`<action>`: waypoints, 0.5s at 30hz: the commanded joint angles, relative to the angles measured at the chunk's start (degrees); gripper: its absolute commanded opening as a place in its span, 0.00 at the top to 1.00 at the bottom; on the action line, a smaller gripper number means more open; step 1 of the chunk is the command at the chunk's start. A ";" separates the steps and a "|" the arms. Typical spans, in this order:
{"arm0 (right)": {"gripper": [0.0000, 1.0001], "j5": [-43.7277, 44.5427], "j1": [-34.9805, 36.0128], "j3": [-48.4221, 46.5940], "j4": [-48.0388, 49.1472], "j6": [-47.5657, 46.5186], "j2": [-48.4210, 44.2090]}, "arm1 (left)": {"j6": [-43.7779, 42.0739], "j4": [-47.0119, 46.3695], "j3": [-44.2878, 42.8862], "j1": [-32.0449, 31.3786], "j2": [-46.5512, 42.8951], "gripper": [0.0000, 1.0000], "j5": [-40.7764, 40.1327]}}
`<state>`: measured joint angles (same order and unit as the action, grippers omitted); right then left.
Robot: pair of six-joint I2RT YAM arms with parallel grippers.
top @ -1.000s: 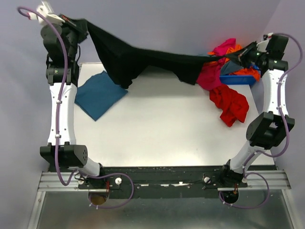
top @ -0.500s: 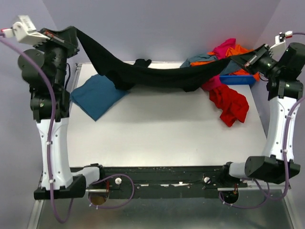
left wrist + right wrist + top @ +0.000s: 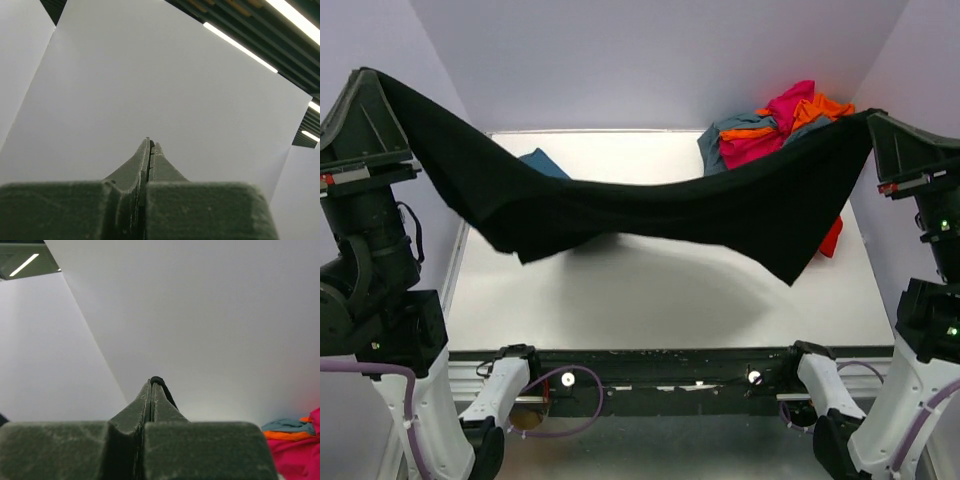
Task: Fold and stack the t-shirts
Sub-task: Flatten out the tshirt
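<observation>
A black t-shirt [image 3: 650, 205] hangs stretched in the air between both raised grippers and sags in the middle over the table [image 3: 650, 300]. My left gripper [image 3: 365, 74] holds its left end high at the upper left. Its jaws are shut in the left wrist view [image 3: 150, 142], where no cloth shows. My right gripper [image 3: 871, 115] holds the right end, with a black cloth edge [image 3: 159, 380] pinched at the tips [image 3: 152, 382]. A teal-blue shirt [image 3: 542, 162] lies flat behind the black one, mostly hidden.
A pile of shirts sits at the back right: magenta [image 3: 790, 105], orange [image 3: 823, 106], grey-blue [image 3: 728, 130]. A bit of a red shirt [image 3: 832, 238] shows under the black cloth. Purple walls stand behind and beside the table.
Both arms have risen toward the camera and lifted the hanging black t-shirt with them. It now hangs spread higher and nearer, covering most of the teal and red shirts.
</observation>
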<state>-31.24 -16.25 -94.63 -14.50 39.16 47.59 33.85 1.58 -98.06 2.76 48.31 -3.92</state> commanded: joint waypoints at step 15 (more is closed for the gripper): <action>0.99 -4.79 7.28 -20.31 -21.44 -1.02 45.65 | 1.23 1.58 -16.35 -0.04 33.51 1.00 0.94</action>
<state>-34.15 -11.64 -104.77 -30.33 39.97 92.12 35.07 6.70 -106.19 2.76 84.55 -3.68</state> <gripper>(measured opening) 0.011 0.011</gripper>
